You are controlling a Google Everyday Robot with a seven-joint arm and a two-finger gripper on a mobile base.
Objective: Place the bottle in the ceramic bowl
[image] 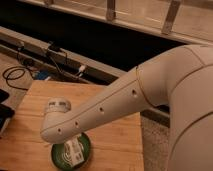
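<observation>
Claw point(70, 142): at the 6 o'clock edge of the view, directly over the ceramic bowl, mostly hidden under the white arm point(107, 107); its opening and hold could not be told. Bottle point(74, 150): white, within the bowl, long axis running roughly 12 to 6 o'clock. Ceramic bowl point(57, 156): dark green, on the wooden tabletop point(117, 137) near its front edge. Beyond, toward 10 o'clock: black cables point(20, 70) on the floor, below a dark ledge.
</observation>
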